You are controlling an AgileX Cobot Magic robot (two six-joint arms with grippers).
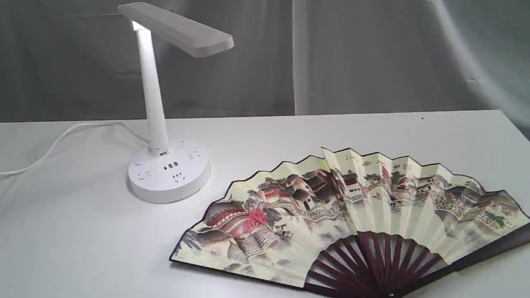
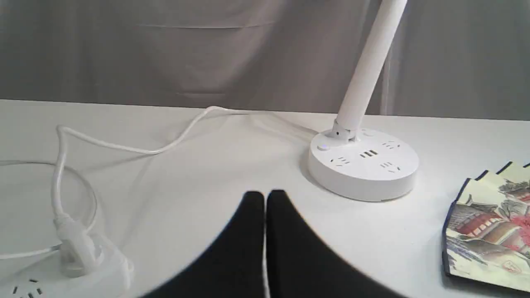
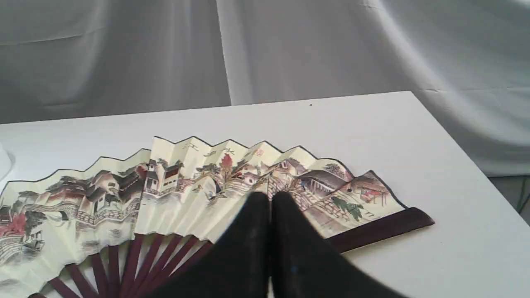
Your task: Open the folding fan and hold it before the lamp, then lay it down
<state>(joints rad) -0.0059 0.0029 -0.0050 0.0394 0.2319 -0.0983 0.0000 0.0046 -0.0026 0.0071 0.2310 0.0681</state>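
The folding fan (image 1: 352, 215) lies spread open and flat on the white table, painted side up, its maroon ribs toward the front edge. It also shows in the right wrist view as the fan (image 3: 174, 194) and at one edge of the left wrist view as the fan (image 2: 488, 231). The lamp (image 1: 165, 124) stands at the back left, its bar head lit, its base (image 2: 364, 163) apart from the fan. My left gripper (image 2: 265, 194) is shut and empty, hovering short of the lamp base. My right gripper (image 3: 271, 196) is shut and empty, short of the fan. Neither arm shows in the exterior view.
The lamp's white cord (image 2: 136, 147) loops across the table to a plug (image 2: 72, 244) in a white power strip. A grey cloth backdrop (image 1: 372, 54) hangs behind. The table's right edge (image 3: 463, 153) drops off beside the fan.
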